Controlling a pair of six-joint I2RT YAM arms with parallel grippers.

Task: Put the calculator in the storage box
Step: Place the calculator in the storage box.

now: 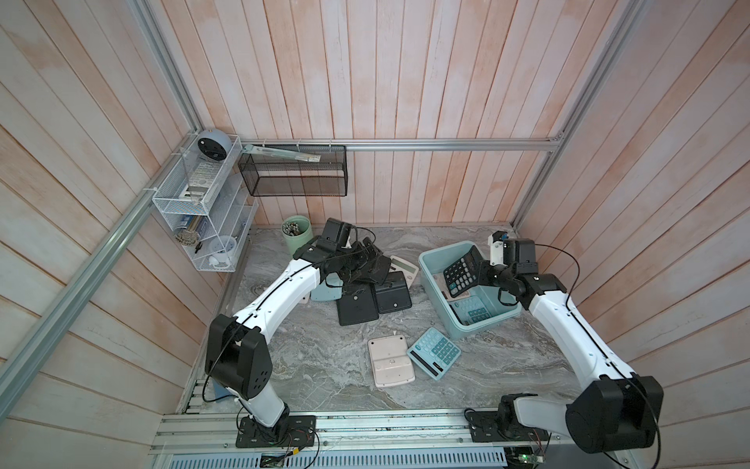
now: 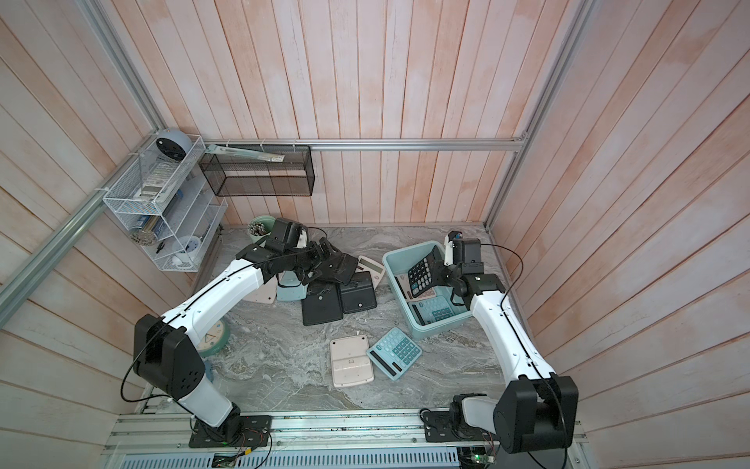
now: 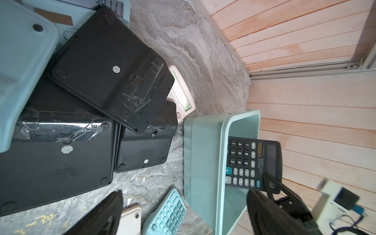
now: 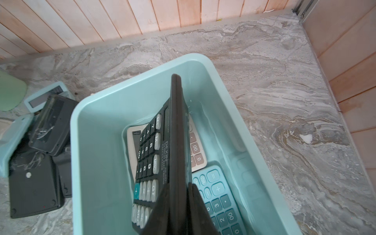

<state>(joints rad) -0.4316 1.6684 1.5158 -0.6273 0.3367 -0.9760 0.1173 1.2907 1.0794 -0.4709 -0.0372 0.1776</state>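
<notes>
Calculator (image 1: 460,271): we see it tilted over the storage box (image 1: 432,273).
Right tool (image 1: 483,276): clamped on it.
Left tool (image 1: 367,260): apart.

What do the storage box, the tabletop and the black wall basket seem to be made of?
Storage box: probably moulded plastic; smooth, glossy teal walls, rounded rolled rim. Tabletop: grey veined marble look; real stone or printed laminate, cannot tell. Black basket: see-through fine mesh, likely painted metal.

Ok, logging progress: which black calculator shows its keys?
The black plastic calculator held by the right gripper, partly inside the light teal storage box; the piled ones lie face-down.
</notes>
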